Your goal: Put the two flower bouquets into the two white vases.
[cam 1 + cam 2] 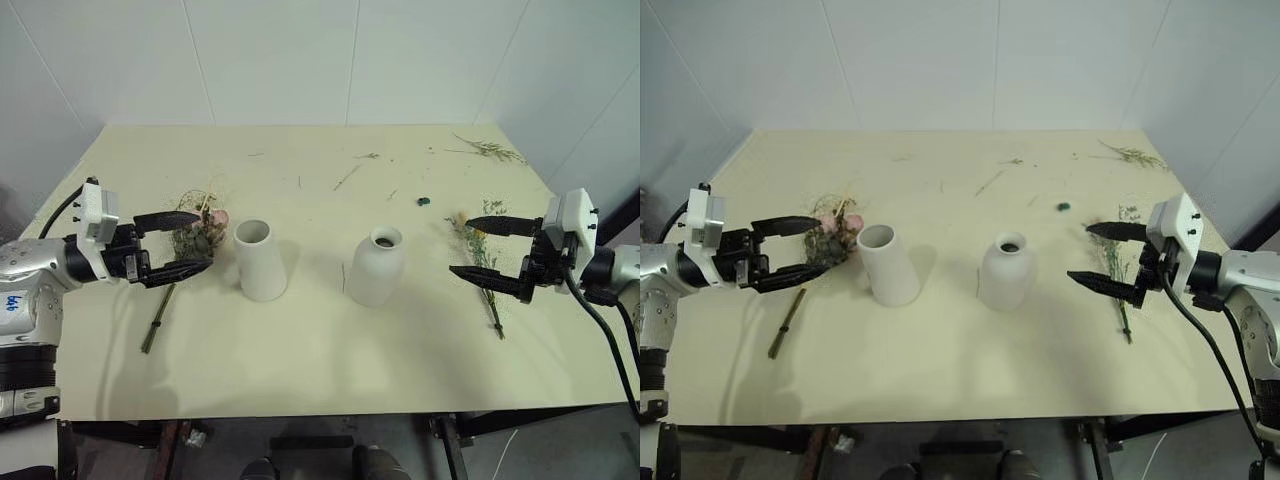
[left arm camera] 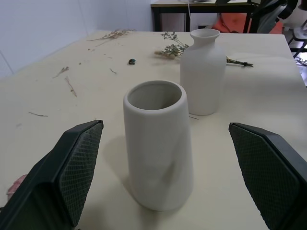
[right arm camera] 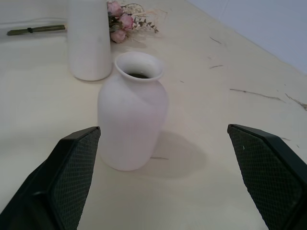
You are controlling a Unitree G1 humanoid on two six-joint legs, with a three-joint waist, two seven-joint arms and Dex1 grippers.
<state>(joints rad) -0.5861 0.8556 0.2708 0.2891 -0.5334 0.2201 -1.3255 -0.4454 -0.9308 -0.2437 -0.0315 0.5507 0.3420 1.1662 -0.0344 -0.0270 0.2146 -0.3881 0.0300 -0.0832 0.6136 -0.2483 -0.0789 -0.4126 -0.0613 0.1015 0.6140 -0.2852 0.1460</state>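
My left fingers [image 1: 185, 243] and right fingers [image 1: 488, 253] are spread wide, empty, flanking the cone vase [image 1: 262, 260] and bottle vase [image 1: 377, 266]; pink bouquet [image 1: 202, 232] and wispy bouquet [image 1: 481, 262] lie on the counter [image 1: 320, 350].

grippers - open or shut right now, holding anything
left gripper: open, holding nothing, above the pink bouquet
right gripper: open, holding nothing, above the wispy green bouquet
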